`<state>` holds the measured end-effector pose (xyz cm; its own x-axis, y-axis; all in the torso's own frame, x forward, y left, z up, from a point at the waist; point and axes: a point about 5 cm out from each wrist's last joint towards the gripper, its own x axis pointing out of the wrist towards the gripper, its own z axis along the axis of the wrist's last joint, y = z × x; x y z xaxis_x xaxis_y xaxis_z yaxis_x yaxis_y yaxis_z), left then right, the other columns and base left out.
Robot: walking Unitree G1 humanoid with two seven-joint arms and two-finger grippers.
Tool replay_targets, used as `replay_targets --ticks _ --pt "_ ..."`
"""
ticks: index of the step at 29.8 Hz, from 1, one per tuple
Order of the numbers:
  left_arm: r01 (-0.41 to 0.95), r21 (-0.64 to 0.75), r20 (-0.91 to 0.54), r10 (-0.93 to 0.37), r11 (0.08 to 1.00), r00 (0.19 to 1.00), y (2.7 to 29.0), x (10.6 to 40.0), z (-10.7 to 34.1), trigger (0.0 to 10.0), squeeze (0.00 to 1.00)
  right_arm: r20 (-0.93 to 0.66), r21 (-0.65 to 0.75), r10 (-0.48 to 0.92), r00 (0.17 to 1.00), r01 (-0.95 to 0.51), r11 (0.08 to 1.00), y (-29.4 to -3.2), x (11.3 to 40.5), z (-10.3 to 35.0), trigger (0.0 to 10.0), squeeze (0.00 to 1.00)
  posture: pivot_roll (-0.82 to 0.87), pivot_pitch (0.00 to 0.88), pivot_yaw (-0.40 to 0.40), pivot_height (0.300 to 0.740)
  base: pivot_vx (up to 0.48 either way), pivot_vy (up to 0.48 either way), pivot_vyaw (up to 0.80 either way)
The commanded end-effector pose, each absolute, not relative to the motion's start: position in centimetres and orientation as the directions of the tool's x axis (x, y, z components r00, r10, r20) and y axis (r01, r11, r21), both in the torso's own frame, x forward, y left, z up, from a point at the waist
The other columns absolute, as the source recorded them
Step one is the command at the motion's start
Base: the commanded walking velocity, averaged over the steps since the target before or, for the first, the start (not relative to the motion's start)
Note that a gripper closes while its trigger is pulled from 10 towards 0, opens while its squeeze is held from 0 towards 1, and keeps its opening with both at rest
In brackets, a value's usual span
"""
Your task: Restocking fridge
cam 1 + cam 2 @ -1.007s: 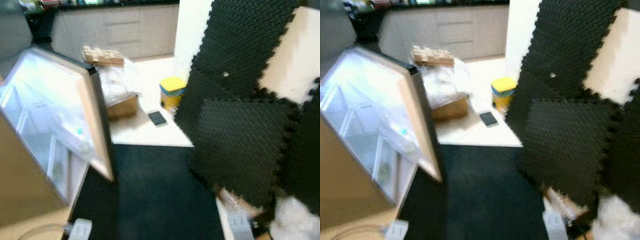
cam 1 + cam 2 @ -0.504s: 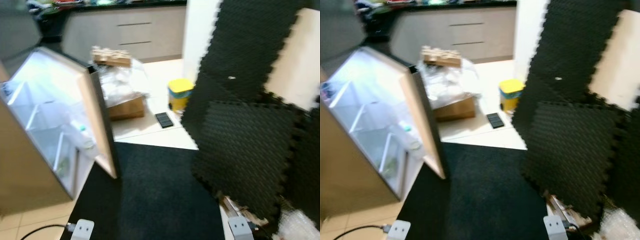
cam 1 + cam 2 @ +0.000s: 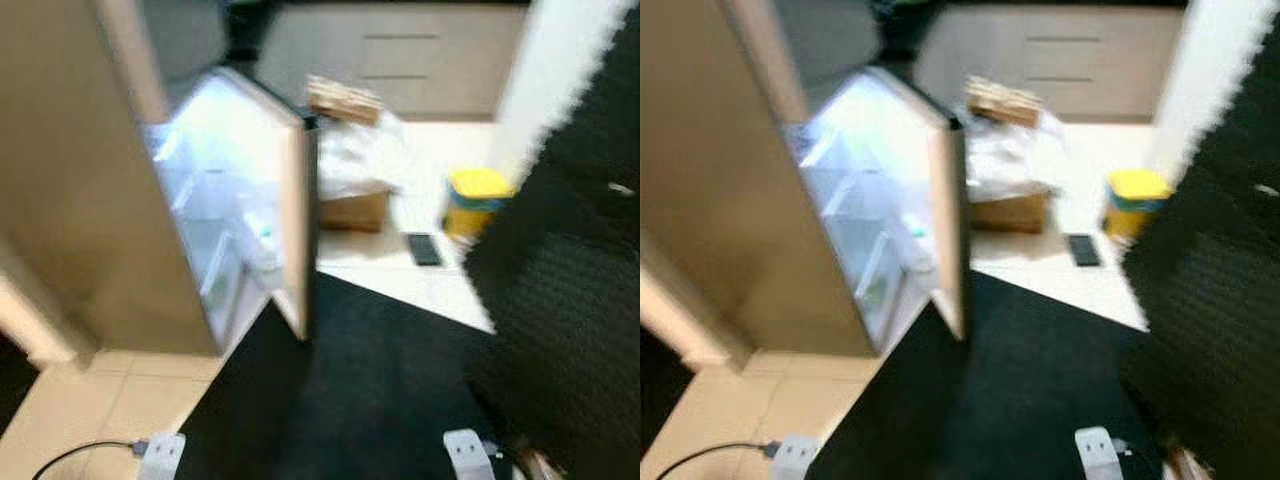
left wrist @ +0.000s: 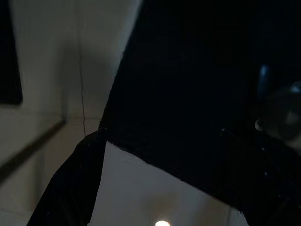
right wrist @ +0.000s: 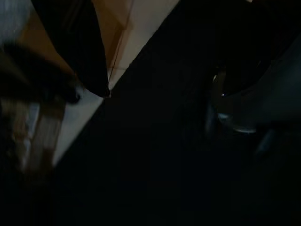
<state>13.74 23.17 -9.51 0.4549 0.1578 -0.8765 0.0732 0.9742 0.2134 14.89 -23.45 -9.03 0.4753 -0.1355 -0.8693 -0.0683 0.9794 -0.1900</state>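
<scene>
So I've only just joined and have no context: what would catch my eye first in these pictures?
The open fridge door on the left, its bright white inside shelves lit up against the tan fridge body. Next, the black floor mat spread before it, and the yellow tub on the pale floor beyond, beside a cardboard box under crumpled clear plastic.

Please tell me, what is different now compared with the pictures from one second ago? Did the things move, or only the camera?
Only the camera moved: the head views swung toward the robot's left, so the open fridge door now sits nearer the middle and the foam mats slid toward the right edge. The yellow container, cardboard box and dark floor mat lie as before. Nothing was gripped or released.
</scene>
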Motion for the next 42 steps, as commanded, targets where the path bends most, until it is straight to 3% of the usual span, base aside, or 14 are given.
replay_targets --ticks 1,42 --pt "0.073 0.213 -0.889 0.162 0.974 0.428 23.22 13.11 -9.74 10.0 0.00 -0.871 -0.179 -0.124 0.475 -0.073 0.981 -23.20 14.86 -9.10 10.0 0.00 0.09 0.000 0.010 0.740 0.000 0.000 0.80" --pt "0.095 0.176 -0.902 0.122 0.980 0.415 22.73 12.89 -9.93 10.0 0.00 -0.883 -0.160 -0.097 0.460 -0.100 0.982 -22.93 14.38 -9.33 10.0 0.00 0.09 0.000 0.007 0.740 0.000 0.000 0.80"
